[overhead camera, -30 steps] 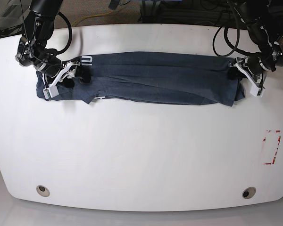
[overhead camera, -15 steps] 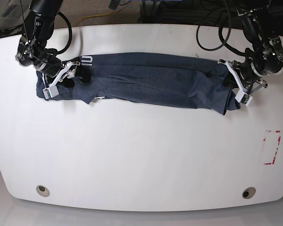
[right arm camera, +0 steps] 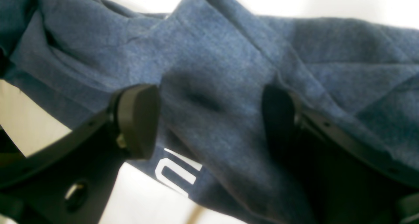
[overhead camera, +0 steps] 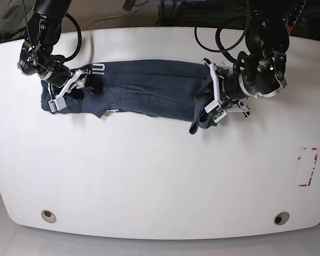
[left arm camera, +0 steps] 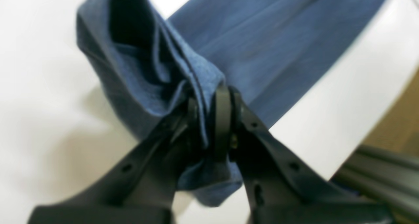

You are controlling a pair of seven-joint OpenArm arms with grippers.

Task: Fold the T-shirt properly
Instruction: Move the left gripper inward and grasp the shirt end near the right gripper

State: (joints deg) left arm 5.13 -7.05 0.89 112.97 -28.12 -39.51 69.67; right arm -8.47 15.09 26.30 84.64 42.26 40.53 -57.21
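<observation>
The left gripper (left arm camera: 212, 119) is clamped on a bunched end of the T-shirt (overhead camera: 144, 88), its black fingers (left arm camera: 223, 119) pinching several gathered layers with a small tuft of cloth hanging below them; in the base view that gripper (overhead camera: 210, 104) holds this end above the middle of the table (overhead camera: 160, 176), toward its far edge. The right gripper (right arm camera: 212, 119) has its jaws spread wide, one pad on either side of a ridge of fabric at the shirt's other end, near the table's far corner on the base view's left (overhead camera: 69, 88), and nothing is pinched between them. The shirt lies as a long narrow band along the far side of the table, white lettering (right arm camera: 178, 171) showing at one edge. The cloth looks soft, light and limp, so it should sag and slip unless all layers are caught; the hem corners or a folded edge seem the safest places to grip. The left wrist view is blurred, so the number of layers pinched cannot be counted, and the arm hides how the lifted end joins the band.
</observation>
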